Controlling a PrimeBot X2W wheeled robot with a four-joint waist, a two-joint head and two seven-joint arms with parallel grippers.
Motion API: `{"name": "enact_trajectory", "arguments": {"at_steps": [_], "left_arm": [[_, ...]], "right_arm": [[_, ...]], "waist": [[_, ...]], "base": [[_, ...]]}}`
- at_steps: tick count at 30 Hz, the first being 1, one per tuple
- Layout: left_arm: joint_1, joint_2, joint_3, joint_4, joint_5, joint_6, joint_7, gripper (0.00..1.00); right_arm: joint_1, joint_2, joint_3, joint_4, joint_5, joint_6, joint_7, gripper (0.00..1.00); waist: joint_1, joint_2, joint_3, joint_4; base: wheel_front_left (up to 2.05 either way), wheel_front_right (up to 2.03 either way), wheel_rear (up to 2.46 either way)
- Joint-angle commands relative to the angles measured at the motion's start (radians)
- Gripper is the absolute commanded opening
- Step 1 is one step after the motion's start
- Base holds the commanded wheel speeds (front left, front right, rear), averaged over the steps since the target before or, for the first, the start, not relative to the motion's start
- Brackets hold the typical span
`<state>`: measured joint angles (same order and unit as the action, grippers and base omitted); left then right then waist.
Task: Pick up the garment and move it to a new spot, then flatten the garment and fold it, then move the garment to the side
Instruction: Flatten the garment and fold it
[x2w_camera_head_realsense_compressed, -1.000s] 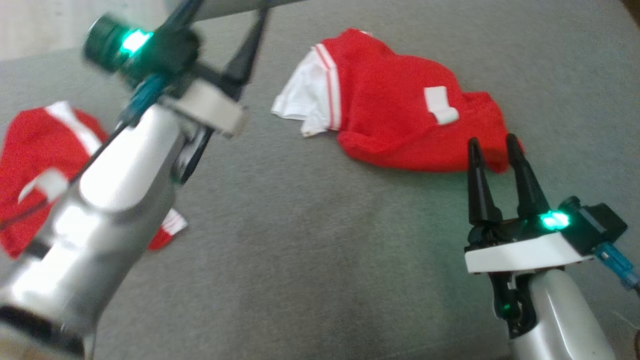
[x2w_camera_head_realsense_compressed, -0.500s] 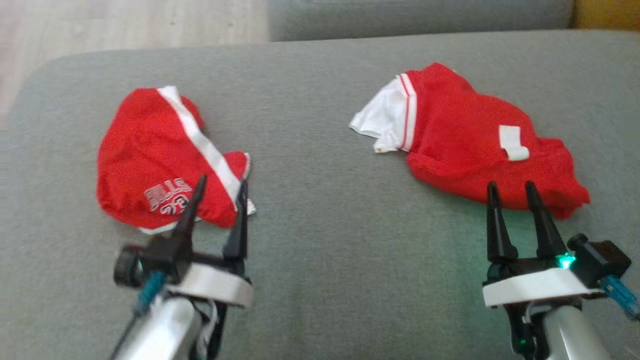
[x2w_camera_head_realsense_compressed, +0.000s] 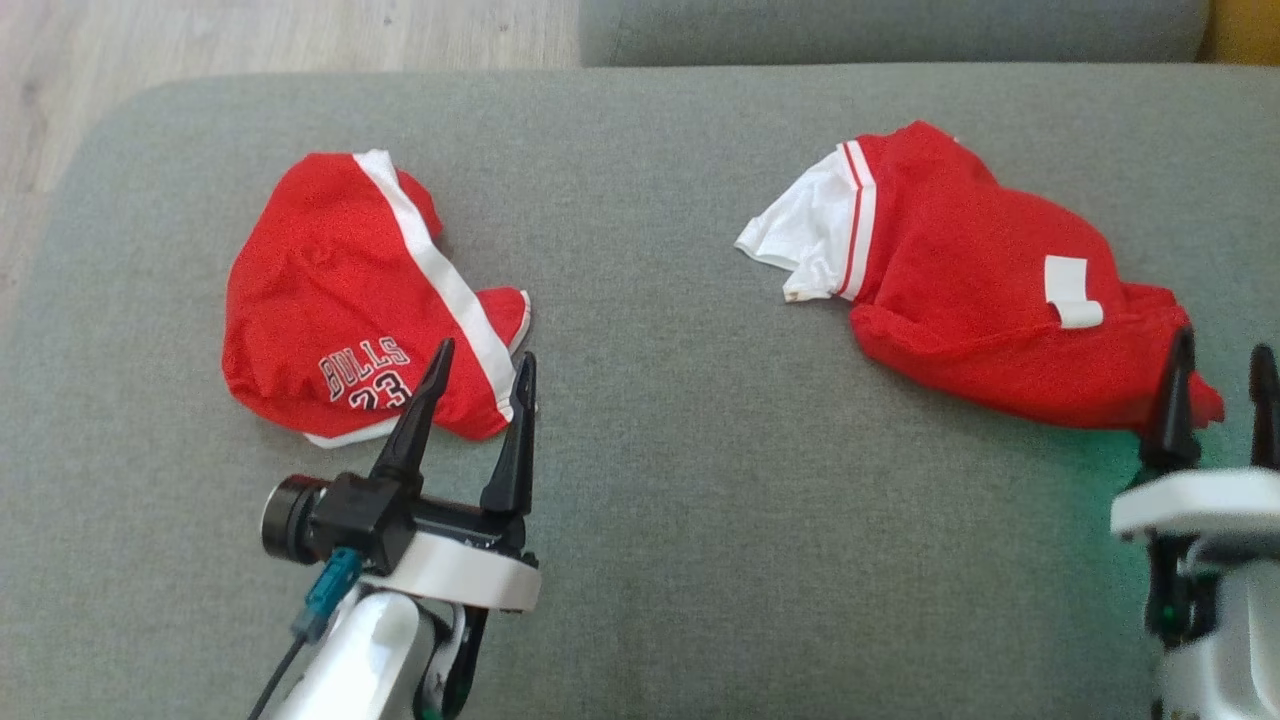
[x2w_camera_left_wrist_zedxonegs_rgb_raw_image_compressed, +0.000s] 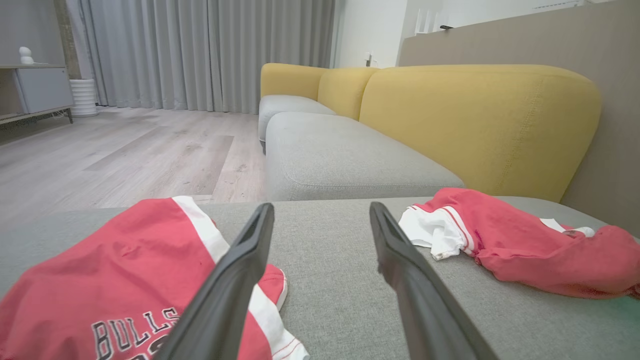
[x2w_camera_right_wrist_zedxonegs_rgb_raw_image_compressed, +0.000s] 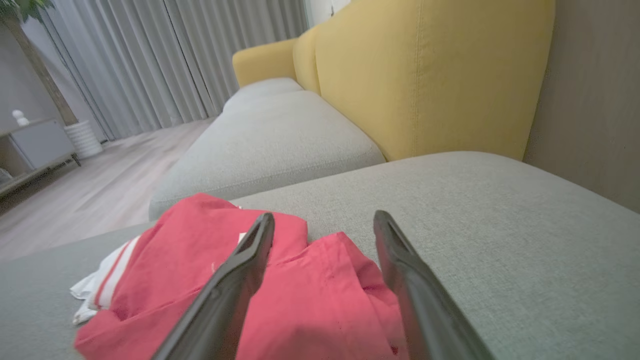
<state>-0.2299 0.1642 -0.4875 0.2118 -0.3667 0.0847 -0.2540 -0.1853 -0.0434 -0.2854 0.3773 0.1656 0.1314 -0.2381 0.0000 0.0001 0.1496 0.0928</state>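
Both pairs of jaws stand apart and hold nothing. At the lower left of the head view, the left gripper (x2w_camera_head_realsense_compressed: 486, 350) points at the near edge of the red Bulls shorts (x2w_camera_head_realsense_compressed: 320, 290). The shorts lie crumpled on the left part of the grey cushion (x2w_camera_head_realsense_compressed: 650, 480) with their white side stripe (x2w_camera_head_realsense_compressed: 440, 275) uppermost; whether the tips touch the cloth I cannot tell. Across a bare stretch of cushion, at the upper right, lies the second red garment (x2w_camera_head_realsense_compressed: 970, 290). It is bunched, with a white panel (x2w_camera_head_realsense_compressed: 805, 235) spilling from its left end and a white tag (x2w_camera_head_realsense_compressed: 1070, 290) on top. The right gripper (x2w_camera_head_realsense_compressed: 1225, 342), at the lower right edge, is poised over that garment's right-hand lump. The step in hand looks like the first pick-up. To do it well, a gripper should descend onto a raised fold rather than flat cloth, so the fingers close on fabric and not on the cushion. A pinch near a hem or waistband would likely let the piece hang open instead of balling up. Thin knit probably slips, so close fully before lifting, then lift clear before carrying.
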Motion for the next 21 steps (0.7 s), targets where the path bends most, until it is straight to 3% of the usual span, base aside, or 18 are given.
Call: {"name": "enact_trajectory", "arguments": {"at_steps": [1,12,16,17,18,19,21], "left_arm": [[-0.052,0.001,0.043,-0.02,0.013,-0.01,-0.008,1.0],[-0.078,-0.037,0.102,-0.001,0.063,-0.059,-0.008,1.0],[-0.088,-0.047,0.117,0.01,0.078,-0.07,-0.008,1.0],[-0.09,-0.051,0.119,0.013,0.081,-0.072,-0.008,1.0],[-0.091,-0.055,0.12,0.016,0.084,-0.075,-0.008,1.0],[-0.091,-0.059,0.12,0.02,0.086,-0.078,-0.008,1.0],[-0.087,-0.067,0.115,0.027,0.092,-0.088,-0.008,1.0]], "right_arm": [[-0.072,-0.007,0.004,0.003,-0.034,-0.001,0.015,1.0],[-0.249,-0.007,-0.061,0.244,-0.06,-0.001,0.066,1.0],[-0.28,-0.007,-0.023,0.304,-0.036,-0.001,0.071,1.0],[-0.283,-0.007,-0.004,0.314,-0.023,-0.001,0.071,0.82],[-0.284,-0.007,0.018,0.318,-0.017,-0.001,0.066,0.25],[-0.282,-0.007,0.04,0.316,-0.018,-0.001,0.055,0.0],[-0.27,-0.007,0.069,0.299,-0.03,-0.001,0.03,0.0]], "waist": [[0.0,-0.0001,0.016,0.0],[0.0,-0.0001,0.084,-0.005],[0.0,-0.0001,0.092,-0.01],[0.0,-0.0001,0.092,-0.012],[0.0,-0.0001,0.091,-0.015],[0.0,-0.0001,0.088,-0.018],[0.0,-0.0001,0.079,-0.024]], "base": [[0.0,0.0,0.0],[0.0,0.0,0.0],[0.0,0.0,0.0],[0.0,0.0,0.0],[0.0,0.0,0.0],[0.0,0.0,0.0],[0.0,0.0,0.0]]}}
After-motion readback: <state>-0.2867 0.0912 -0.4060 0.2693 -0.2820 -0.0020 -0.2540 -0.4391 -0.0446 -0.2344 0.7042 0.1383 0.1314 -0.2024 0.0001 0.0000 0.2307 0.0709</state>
